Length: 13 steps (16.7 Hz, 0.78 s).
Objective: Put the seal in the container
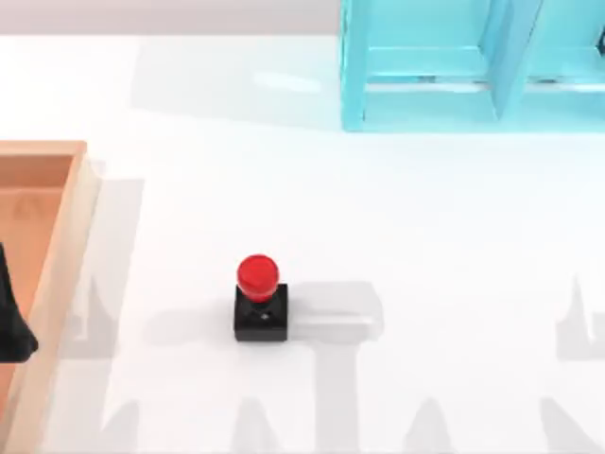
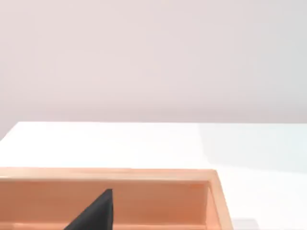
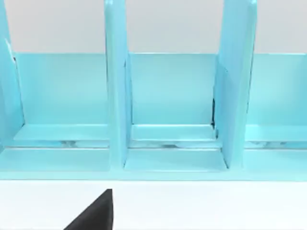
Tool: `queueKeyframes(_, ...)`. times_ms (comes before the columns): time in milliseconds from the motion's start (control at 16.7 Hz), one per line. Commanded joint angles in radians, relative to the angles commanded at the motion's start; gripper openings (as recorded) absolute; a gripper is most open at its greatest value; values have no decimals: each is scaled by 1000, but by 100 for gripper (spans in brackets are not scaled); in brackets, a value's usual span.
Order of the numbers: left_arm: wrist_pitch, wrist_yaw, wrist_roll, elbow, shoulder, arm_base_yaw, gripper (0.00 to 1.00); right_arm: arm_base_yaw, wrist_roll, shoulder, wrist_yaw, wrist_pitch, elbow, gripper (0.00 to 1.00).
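Red-knobbed and black-based, the seal (image 1: 260, 301) stands upright on the white counter (image 1: 425, 236), well apart from the container (image 1: 59, 255) at the left edge. Our left claw (image 1: 11, 317) hangs over the container's floor; whether it is released or clenched we cannot tell. To do the pick well, we judge we should come straight down over the knob — centred, fingers spread wide — and close low. A blue shelf frame (image 1: 473, 66) stands far right.

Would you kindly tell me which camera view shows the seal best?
The top view: the seal stands upright on the white table, right of the tray. The left wrist view faces the tray, the right wrist view the blue shelf.
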Motion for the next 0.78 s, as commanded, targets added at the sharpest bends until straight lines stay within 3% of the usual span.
queueKeyframes(360,-89,2,-47,103,103,-47,100,0,0,0,0,0,0,100)
queueKeyframes(780,-494,1,-235,633,677,-243,100,0,0,0,0,0,0,100)
